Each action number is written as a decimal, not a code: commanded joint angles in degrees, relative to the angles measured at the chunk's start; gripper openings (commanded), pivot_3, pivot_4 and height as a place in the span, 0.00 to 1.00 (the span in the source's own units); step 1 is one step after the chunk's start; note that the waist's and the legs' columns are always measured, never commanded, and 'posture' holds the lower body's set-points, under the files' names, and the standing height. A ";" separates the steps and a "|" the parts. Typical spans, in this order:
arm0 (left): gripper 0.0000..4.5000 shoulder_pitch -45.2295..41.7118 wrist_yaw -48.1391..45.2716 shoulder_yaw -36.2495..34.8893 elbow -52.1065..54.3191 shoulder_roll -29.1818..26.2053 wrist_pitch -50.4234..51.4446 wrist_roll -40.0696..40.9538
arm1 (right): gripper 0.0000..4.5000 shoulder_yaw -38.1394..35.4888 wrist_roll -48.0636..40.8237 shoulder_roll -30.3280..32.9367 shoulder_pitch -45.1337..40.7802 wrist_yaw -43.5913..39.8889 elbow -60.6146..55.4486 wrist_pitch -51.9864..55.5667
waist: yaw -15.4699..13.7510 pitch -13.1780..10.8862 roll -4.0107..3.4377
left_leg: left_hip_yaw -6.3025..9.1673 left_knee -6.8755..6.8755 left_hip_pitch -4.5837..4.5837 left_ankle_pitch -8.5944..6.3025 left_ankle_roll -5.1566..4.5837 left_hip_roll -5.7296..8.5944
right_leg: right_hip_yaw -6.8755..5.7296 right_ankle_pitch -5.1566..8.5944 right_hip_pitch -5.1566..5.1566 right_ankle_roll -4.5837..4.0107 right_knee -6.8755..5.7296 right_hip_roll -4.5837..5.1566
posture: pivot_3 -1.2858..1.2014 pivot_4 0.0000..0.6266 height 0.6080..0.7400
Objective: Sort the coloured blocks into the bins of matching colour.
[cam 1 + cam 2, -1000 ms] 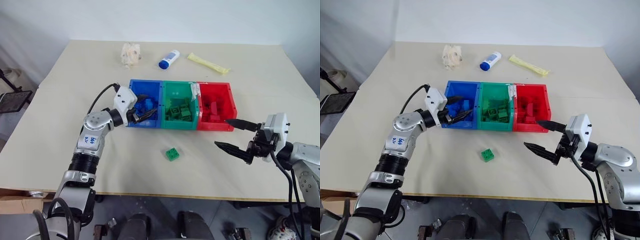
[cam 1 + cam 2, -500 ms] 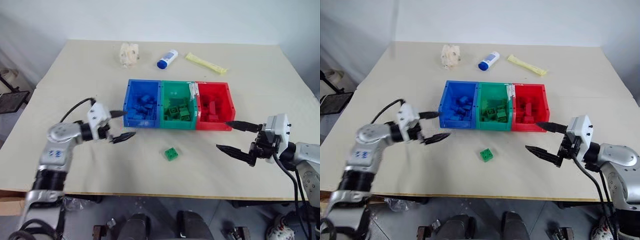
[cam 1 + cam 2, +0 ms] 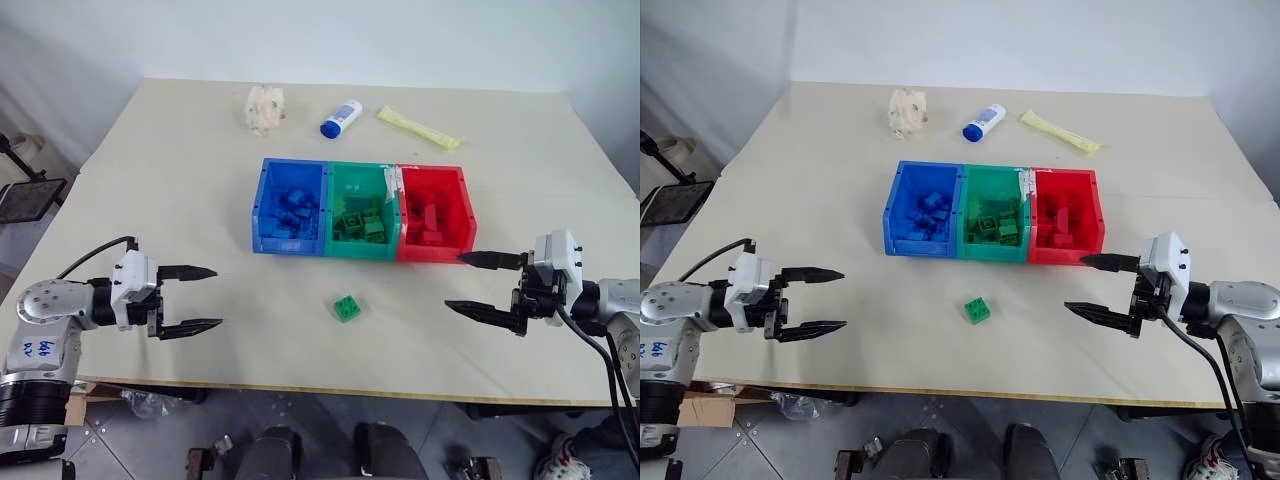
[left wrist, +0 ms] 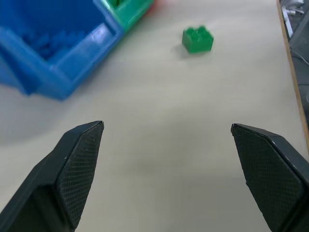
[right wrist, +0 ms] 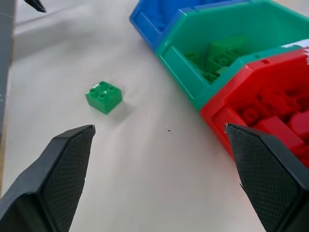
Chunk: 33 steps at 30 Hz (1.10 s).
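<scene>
My left gripper [image 3: 190, 298] hangs over the near left part of the tabletop [image 3: 150, 170], its two black fingers spread wide with nothing between them. My right gripper [image 3: 483, 284] hangs over the near right side, just in front of the red bin [image 3: 433, 217], released as well and holding nothing. The three joined bins sit mid-tabletop: the blue bin [image 3: 290, 207] on the left with blue blocks [image 3: 296, 208] inside, the green bin [image 3: 361, 211] in the middle with green blocks [image 3: 360, 221], and the red bin on the right with red blocks [image 3: 428, 220]. One green block [image 3: 347, 307] lies loose on the tabletop, near side of the green bin, between my two grippers. Along the far edge lie a crumpled pale wad [image 3: 264, 107], a white bottle with a blue cap [image 3: 340, 118] and a yellow packet [image 3: 417, 127].
</scene>
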<state>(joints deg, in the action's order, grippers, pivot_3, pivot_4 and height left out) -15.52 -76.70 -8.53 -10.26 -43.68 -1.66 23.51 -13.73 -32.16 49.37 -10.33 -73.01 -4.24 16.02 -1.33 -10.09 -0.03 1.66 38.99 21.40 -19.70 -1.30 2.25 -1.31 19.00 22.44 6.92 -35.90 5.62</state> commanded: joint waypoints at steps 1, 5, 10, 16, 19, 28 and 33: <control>1.00 0.34 3.77 4.62 6.29 3.73 -0.38 -2.41 | 1.00 -2.09 -1.99 0.64 1.01 -2.52 -1.74 -1.48 | 0.00 0.00 0.00 | 0.00 0.00 0.00 -0.01 -0.01 0.01 | 0.01 0.00 0.00 0.00 -0.01 0.00 | 0.52 0.24 1.00; 1.00 -2.11 11.57 13.65 7.16 13.59 -2.90 -9.96 | 1.00 -3.33 -2.79 0.25 2.99 -2.53 -3.14 -2.01 | -0.22 0.01 -0.01 | -0.01 0.02 0.01 -0.01 -0.01 0.03 | -0.02 -0.01 0.00 0.01 -0.04 -0.02 | 0.52 0.24 1.00; 1.00 -6.20 16.35 20.51 0.02 20.84 -7.74 -17.10 | 1.00 -5.54 -5.08 -0.32 6.40 -2.17 -7.40 -1.58 | -0.05 0.01 0.00 | -0.05 0.11 0.03 0.01 0.01 0.04 | -0.03 -0.03 0.02 0.05 -0.07 -0.08 | 0.52 0.24 1.00; 1.00 -12.08 20.81 23.93 -9.31 26.51 -11.28 -21.56 | 1.00 -7.85 -5.70 -0.18 10.55 -1.45 -10.20 -1.67 | -0.21 0.01 0.00 | -0.15 0.11 -0.02 0.04 0.02 0.04 | 0.02 -0.03 0.01 0.06 -0.09 -0.10 | 0.52 0.24 1.00; 0.91 -13.80 19.96 24.39 -12.72 28.37 -13.49 -21.04 | 1.00 -8.51 -5.55 -0.48 11.84 -0.06 -11.21 -1.73 | -0.35 0.01 0.00 | -0.17 0.13 -0.06 0.06 -0.01 0.06 | 0.02 -0.04 -0.03 0.09 -0.08 -0.07 | 0.52 0.24 1.00; 0.40 -15.82 16.82 24.65 -15.69 28.21 -13.79 -20.55 | 1.00 -9.75 -5.75 -1.21 14.28 2.14 -12.98 -2.13 | -0.30 0.01 0.00 | -0.17 0.13 -0.08 0.06 -0.02 0.08 | 0.02 -0.06 -0.06 0.11 -0.08 -0.06 | 0.52 0.24 1.00; 0.40 -15.49 15.93 23.88 -13.57 28.02 -12.63 -18.84 | 1.00 -10.53 -6.37 -1.96 14.97 2.76 -13.22 -2.55 | -0.24 0.01 0.00 | -0.17 0.13 -0.09 0.06 -0.02 0.07 | 0.03 -0.06 -0.06 0.11 -0.08 -0.06 | 0.52 0.24 1.00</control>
<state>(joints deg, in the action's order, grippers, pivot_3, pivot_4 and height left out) -31.39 -60.11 15.47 -25.19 -15.45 -14.90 3.86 -21.59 -36.97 47.78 4.30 -70.46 -15.68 14.75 -1.57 -10.08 -0.03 1.49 39.12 21.31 -19.65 -1.32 2.32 -1.28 18.94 22.39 7.03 -35.98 5.56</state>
